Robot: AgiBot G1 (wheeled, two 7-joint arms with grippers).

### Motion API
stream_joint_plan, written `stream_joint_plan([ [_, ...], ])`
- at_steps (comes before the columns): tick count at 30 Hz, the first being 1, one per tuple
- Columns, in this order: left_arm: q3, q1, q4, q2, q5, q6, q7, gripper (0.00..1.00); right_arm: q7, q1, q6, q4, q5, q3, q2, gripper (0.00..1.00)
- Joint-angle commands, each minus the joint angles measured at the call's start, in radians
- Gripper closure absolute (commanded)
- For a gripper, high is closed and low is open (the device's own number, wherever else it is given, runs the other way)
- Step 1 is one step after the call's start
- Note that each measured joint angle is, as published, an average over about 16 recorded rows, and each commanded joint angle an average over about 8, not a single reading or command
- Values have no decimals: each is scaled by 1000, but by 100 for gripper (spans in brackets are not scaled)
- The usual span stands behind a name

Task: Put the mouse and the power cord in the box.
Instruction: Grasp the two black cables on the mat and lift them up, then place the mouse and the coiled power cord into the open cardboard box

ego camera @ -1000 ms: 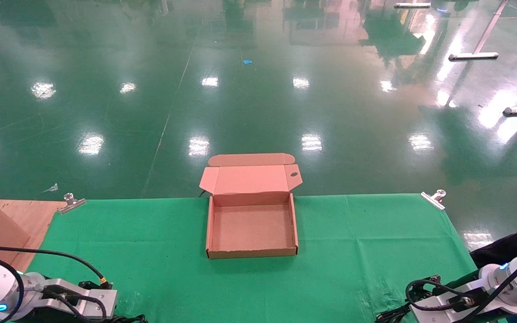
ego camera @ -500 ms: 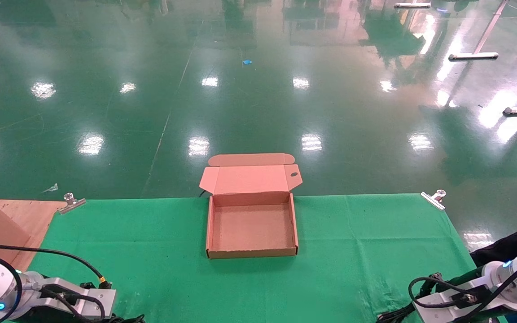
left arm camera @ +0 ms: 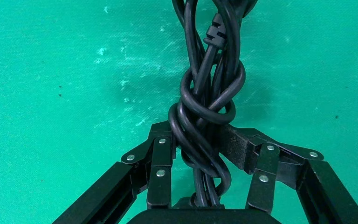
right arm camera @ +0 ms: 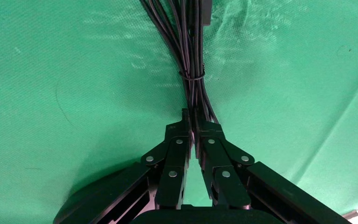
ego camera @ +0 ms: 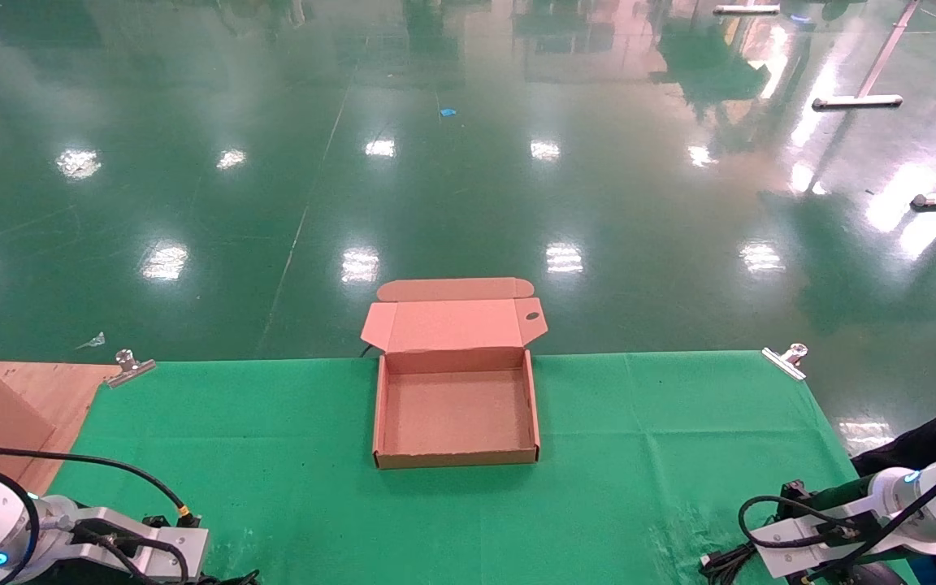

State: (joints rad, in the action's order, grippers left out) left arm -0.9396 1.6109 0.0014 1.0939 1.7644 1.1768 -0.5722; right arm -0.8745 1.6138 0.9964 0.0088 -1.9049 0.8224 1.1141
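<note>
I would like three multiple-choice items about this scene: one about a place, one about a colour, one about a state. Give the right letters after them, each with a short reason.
1. Where does the box stand?
A. on the green cloth, between the two arms
B. on the floor beyond the table
C. at the table's right edge

2. What colour is the power cord?
A. white
B. black
C. grey

3. In what state is the box?
A. lid shut
B. lid open, mouse inside
C. lid open, nothing inside

Answers:
1 A: the head view shows it mid-cloth, toward the far edge.
2 B: the twisted bundle in the left gripper is black.
3 C: the flap is folded back and the bare cardboard bottom shows. The right gripper is closed on a bundle of thin cable.
</note>
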Motion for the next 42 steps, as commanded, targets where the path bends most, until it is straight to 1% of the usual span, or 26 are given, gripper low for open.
stream_joint_plan([
  [1,0,-2,1,0,0,-2,0,100,-1,-4,-10,-1,1,-1,0,100],
  [7,1,24,0,-7,-1,93,-5,100,-3,8,14,-7,12,-8,-19,100],
  [11,2,45,-1,-15,-2,156,-13,100,-5,30,52,-9,20,-14,-38,100],
  [14,2,57,-3,-22,-3,180,-17,100,-10,55,103,-9,26,-18,-52,100],
  [20,2,85,-7,-30,-3,211,-20,100,-22,127,239,-4,38,-26,-78,100],
  [26,5,137,-20,-27,-8,240,-20,100,-15,212,322,6,54,-38,-90,100],
  [34,14,238,-45,-8,-20,278,-12,100,18,323,397,24,75,-52,-63,100],
  [39,19,308,-62,15,-26,292,-3,100,50,387,432,34,91,-63,-21,100],
  [42,22,342,-70,32,-30,293,0,100,71,418,439,41,101,-69,12,100],
])
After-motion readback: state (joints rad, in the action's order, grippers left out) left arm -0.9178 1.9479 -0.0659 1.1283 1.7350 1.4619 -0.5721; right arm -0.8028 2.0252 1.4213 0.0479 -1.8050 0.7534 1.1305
